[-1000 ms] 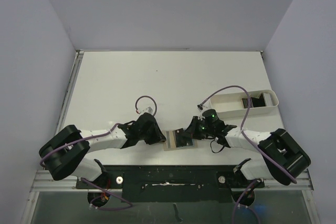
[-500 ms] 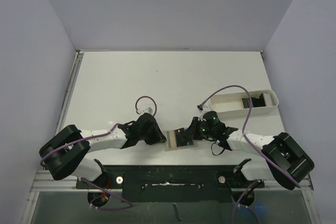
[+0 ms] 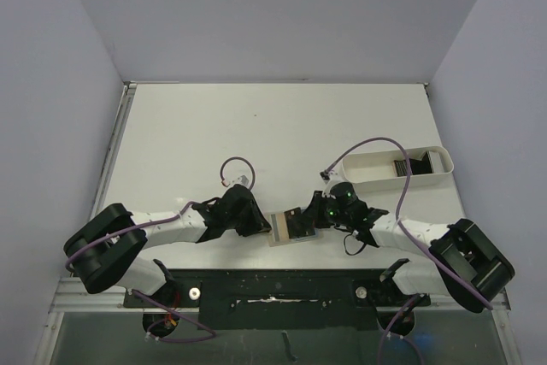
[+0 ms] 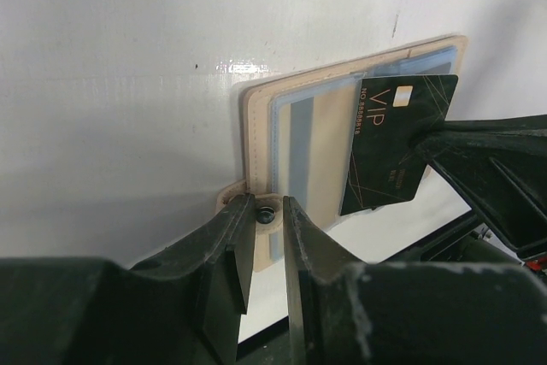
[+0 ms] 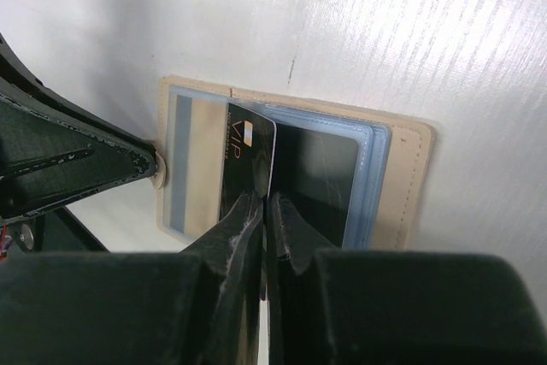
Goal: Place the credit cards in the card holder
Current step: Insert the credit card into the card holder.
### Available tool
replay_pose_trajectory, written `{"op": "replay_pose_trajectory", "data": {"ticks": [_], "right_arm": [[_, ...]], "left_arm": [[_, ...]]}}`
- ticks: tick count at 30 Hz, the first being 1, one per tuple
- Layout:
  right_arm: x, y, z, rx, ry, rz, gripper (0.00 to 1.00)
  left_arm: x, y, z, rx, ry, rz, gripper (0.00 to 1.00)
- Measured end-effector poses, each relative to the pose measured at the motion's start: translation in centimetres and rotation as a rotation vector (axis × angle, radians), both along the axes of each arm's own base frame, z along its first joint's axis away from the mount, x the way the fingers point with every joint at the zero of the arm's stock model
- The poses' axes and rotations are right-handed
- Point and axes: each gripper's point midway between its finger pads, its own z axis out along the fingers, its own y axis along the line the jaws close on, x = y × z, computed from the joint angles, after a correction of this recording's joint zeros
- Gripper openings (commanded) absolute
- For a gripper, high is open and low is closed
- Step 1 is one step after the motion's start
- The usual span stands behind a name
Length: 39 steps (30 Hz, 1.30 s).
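One card (image 5: 248, 164) is clamped in the right gripper (image 5: 263, 204), its far end over the open holder (image 5: 408, 185) just ahead. The left gripper (image 4: 267, 211) pinches the holder's snap tab (image 4: 231, 197). Entering askew, the card could catch on a sleeve (image 5: 373, 177) and drag the holder loose.

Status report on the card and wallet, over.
Left gripper pinching card holder by its snap tab, flat open. Right gripper shut on black VIP card, angled over the sleeves, not seated. Nothing blocking.
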Motion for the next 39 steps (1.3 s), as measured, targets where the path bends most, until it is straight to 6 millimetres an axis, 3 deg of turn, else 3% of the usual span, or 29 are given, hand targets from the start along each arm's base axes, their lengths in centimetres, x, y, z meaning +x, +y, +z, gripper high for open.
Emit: {"op": "replay_pose_trajectory", "data": {"ticks": [15,39], "right_arm": [[0.9,-0.1,0.7,-0.050,-0.057,0.032,0.00],[-0.2,0.6,0.1,-0.022,-0.021,-0.026,0.00]], "left_arm": [[0.0,0.0,0.0,-0.001,0.000,0.000,0.19],[0.0,0.0,0.0,-0.006,0.000,0.004,0.18]]}}
